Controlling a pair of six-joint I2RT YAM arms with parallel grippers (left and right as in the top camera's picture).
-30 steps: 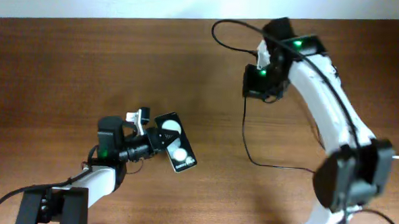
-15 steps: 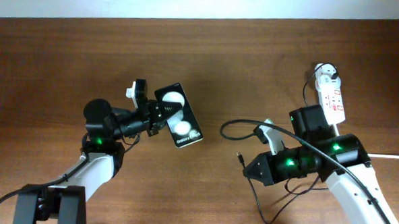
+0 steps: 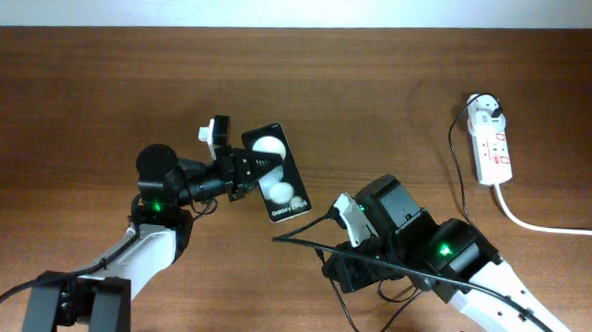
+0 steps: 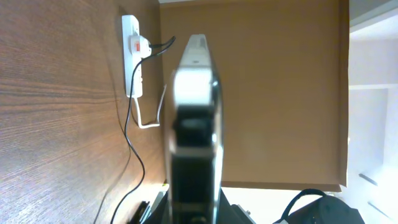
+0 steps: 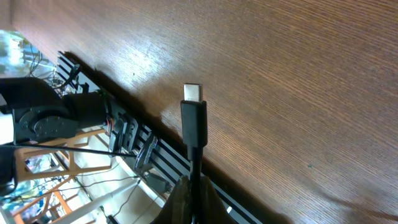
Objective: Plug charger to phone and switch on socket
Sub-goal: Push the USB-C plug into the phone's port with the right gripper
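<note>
- Left gripper: clamped on one long edge of the phone. The handset is held off the table, screen up, reaching out ahead of the fingers. In the left wrist view it shows edge-on and blurred. It has been raised clearly higher over the last second.
- Right gripper: closed on the charger just behind its connector. A second ago this arm was at the far side of the table. Half a second ago it hung well to the right of the phone. It has now carried the cable in towards the left gripper.
- Plug tip: stands straight out ahead of the right fingertips, bare metal showing. Overhead, it lies just short of the phone's near end, apart from it and not yet in line with that edge.
- Socket: well away behind and outside the right gripper, untouched. The white adapter sits at its far end, and the thick white cord trails off to the side. Switch position too small to read.
- Reading: the approach is nearly done. What remains is aligning the tip with the port, pushing it in, and then the reach back to the switch. The port itself is not visible, so alignment cannot be confirmed.
</note>
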